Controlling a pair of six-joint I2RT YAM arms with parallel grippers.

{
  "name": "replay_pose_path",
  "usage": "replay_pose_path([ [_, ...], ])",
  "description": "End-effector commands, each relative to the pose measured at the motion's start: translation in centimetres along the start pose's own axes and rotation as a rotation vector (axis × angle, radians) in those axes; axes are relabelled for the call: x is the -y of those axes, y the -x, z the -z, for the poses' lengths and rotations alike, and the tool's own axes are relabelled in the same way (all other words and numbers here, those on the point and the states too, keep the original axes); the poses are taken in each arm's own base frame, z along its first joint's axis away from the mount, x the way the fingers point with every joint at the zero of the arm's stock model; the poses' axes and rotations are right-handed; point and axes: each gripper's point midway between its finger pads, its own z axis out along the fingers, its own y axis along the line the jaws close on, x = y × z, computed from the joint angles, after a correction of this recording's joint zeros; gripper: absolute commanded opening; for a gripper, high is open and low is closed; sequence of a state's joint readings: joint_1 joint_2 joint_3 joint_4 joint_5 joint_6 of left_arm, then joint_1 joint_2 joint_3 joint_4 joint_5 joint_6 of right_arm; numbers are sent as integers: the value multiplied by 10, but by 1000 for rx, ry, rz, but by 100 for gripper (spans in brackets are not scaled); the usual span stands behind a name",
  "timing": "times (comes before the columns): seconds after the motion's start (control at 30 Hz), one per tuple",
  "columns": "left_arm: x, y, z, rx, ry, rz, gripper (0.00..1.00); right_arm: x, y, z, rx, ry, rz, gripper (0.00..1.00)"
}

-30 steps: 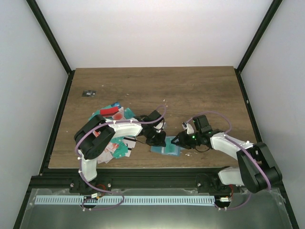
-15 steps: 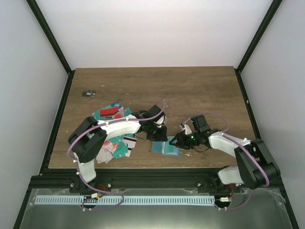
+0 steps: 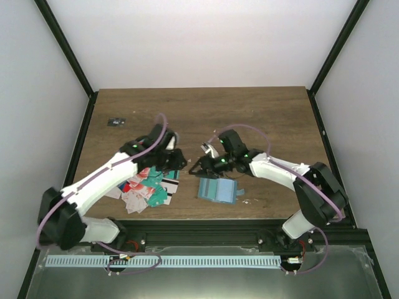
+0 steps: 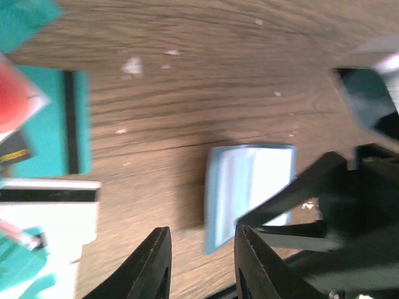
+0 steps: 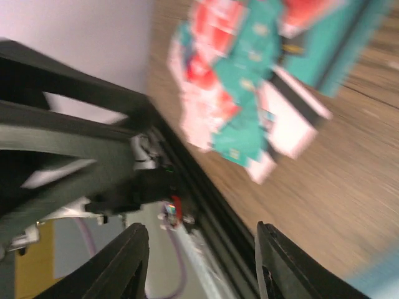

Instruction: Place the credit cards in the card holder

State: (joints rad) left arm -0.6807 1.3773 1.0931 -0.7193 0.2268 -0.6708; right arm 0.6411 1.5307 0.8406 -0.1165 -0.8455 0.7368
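The blue card holder (image 3: 218, 190) lies on the brown table (image 3: 268, 118) near the front edge, and nothing is holding it. The credit cards (image 3: 144, 187) sit in a messy pile just to its left, red ones, green-blue ones and white ones all mixed up. The left claw (image 4: 202, 232) hangs over the table between the pile and the holder, its two fingers a little way apart with nothing in them, and the right claw (image 3: 198, 167) is just behind the holder, pointing at the pile, fingers wide apart and holding nothing
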Motion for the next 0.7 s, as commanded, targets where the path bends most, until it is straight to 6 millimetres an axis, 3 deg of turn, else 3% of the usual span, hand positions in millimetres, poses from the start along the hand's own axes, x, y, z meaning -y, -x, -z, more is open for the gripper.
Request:
replay_pose_path([
  [0.0, -54, -22, 25, 13, 136, 67, 33, -75, 23, -5, 3, 146, 132, 50],
  [0.1, -72, -38, 32, 15, 153, 111, 34, -84, 31, -8, 16, 140, 162, 51],
  [0.33, -110, -75, 31, 28, 192, 287, 40, -62, 34, -26, 21, 58, 132, 51],
  [0.67, -150, -96, 19, 112, 162, 546, 43, -50, 27, -75, -29, -7, 120, 50],
])
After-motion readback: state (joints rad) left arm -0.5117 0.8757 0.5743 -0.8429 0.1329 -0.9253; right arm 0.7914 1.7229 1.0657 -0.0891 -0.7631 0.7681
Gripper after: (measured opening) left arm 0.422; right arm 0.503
